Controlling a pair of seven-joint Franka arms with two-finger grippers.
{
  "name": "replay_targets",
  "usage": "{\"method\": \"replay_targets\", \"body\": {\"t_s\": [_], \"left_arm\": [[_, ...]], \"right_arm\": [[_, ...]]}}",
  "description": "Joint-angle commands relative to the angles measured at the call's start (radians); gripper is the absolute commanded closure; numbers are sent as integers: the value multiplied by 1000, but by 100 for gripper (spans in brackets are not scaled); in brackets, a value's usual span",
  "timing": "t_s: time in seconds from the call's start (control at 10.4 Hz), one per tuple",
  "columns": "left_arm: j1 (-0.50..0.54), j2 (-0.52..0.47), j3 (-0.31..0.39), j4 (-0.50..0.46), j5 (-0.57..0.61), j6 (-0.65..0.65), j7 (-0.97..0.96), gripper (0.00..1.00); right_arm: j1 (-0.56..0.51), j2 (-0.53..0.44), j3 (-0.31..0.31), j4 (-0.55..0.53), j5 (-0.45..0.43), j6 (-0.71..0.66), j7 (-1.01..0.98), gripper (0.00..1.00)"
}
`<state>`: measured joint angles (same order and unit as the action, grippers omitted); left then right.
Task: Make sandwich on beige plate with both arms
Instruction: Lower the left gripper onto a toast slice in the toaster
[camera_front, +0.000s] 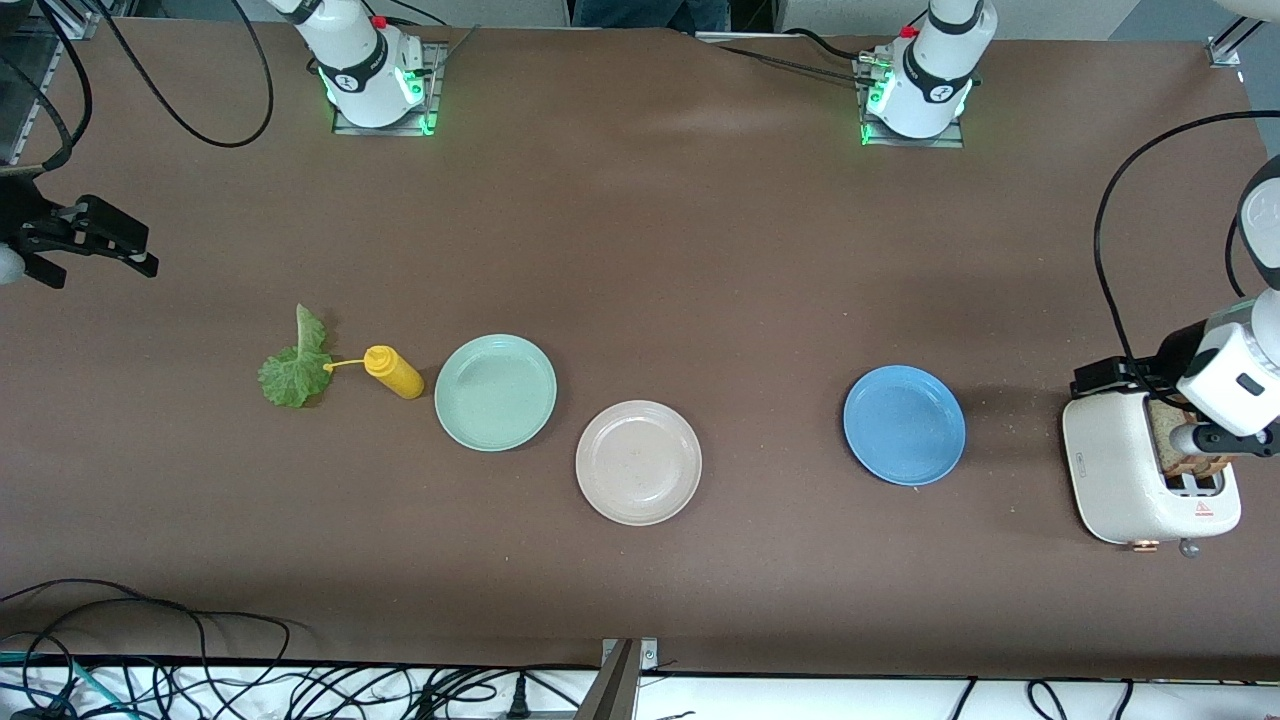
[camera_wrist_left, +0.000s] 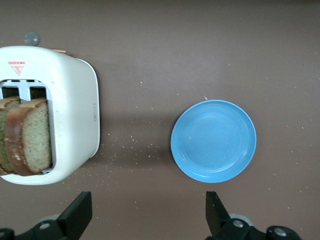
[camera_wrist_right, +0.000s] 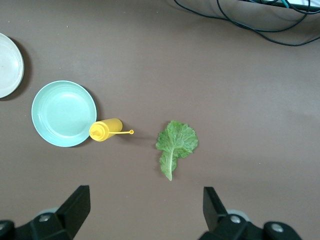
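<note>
The beige plate (camera_front: 638, 462) lies bare near the table's middle; its edge shows in the right wrist view (camera_wrist_right: 7, 65). The lettuce leaf (camera_front: 293, 365) lies flat on the table toward the right arm's end, also in the right wrist view (camera_wrist_right: 176, 145). Two brown bread slices (camera_front: 1185, 450) stand in a white toaster (camera_front: 1130, 480), also in the left wrist view (camera_wrist_left: 30, 137). My left gripper (camera_front: 1110, 380) (camera_wrist_left: 148, 215) is open and empty, up over the table beside the toaster. My right gripper (camera_front: 148, 252) (camera_wrist_right: 146, 212) is open and empty, high over its end of the table.
A mint green plate (camera_front: 495, 392) sits beside the beige plate. A yellow mustard bottle (camera_front: 393, 371) lies between it and the lettuce. A blue plate (camera_front: 904, 425) (camera_wrist_left: 213, 140) sits between the beige plate and the toaster (camera_wrist_left: 75, 115). Cables run along the table's near edge.
</note>
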<state>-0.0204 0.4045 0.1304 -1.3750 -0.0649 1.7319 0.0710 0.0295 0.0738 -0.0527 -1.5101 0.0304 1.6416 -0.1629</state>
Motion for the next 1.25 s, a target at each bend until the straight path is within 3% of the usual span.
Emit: {"method": "replay_targets", "body": {"t_s": [0.0, 0.39, 0.77, 1.16], "left_arm": [[43, 42, 0, 31, 20, 27, 64, 0], [151, 83, 6, 34, 52, 79, 124, 0], [201, 145, 6, 36, 79, 165, 205, 0], [208, 157, 3, 14, 80, 153, 207, 0]], "right_arm": [[1, -6, 5, 10, -1, -3, 6, 0], [1, -8, -2, 10, -1, -9, -4, 0], [1, -8, 2, 10, -1, -9, 6, 0], [1, -8, 2, 11, -1, -5, 8, 0]]}}
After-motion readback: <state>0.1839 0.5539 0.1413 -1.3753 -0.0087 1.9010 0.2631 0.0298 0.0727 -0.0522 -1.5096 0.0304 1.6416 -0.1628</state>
